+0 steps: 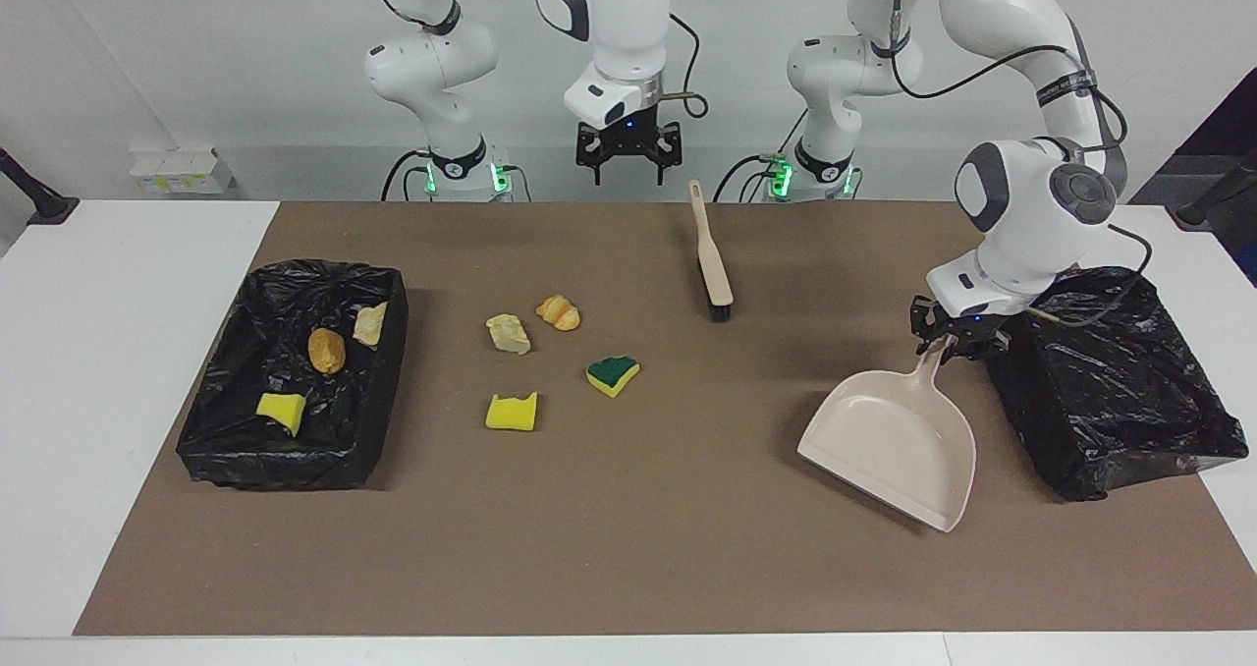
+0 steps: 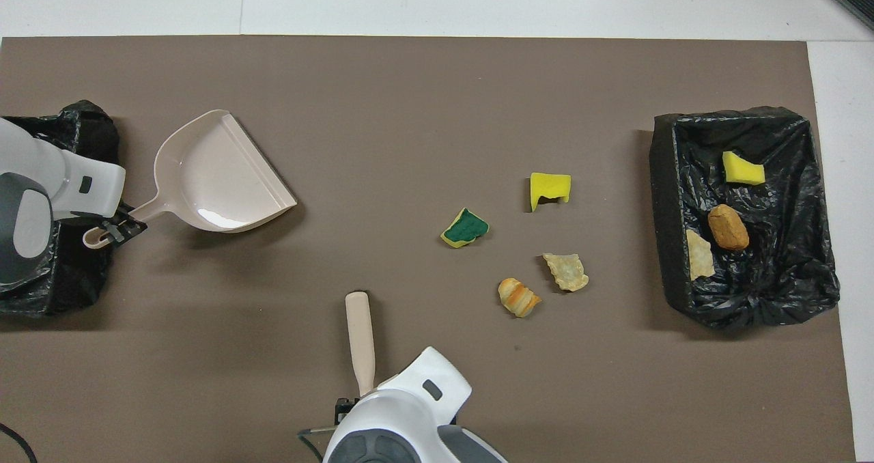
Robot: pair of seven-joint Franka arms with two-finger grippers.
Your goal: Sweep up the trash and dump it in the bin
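Broadly, the bench (image 1: 118, 371) carries a brown mat (image 1: 648, 548) that covers most of its top. Two black-lined bins sit on the mat, one at each end. The bin at the right arm's end (image 1: 295, 455) holds three pieces of trash: a yellow sponge bit (image 1: 281, 411), a brown bread-like lump (image 1: 326, 350) and a pale tan scrap (image 1: 370, 324). The bin at the left arm's end (image 1: 1120, 391) shows only its crumpled liner.

The beige dustpan (image 1: 899, 445) comes next in size; it is beside the left arm's bin, tilted, with its handle raised toward that bin. The left claw (image 1: 951, 337) is clamped on the end of that handle. The brush (image 1: 712, 258) lies flat near the robots' edge of the mat, bristle end pointing away from them.

The right claw (image 1: 628, 150) hangs in the air over the robots' edge of the bench, close to the brush handle, with its fingers apart and nothing between them.

Four more scraps of trash lie loose on the mat between the right arm's bin and the brush: a yellow sponge piece (image 1: 512, 413), a green-topped sponge (image 1: 613, 374), a pale crumbly lump (image 1: 508, 333) and an orange bread-like lump (image 1: 559, 312), the last two just beside each other.
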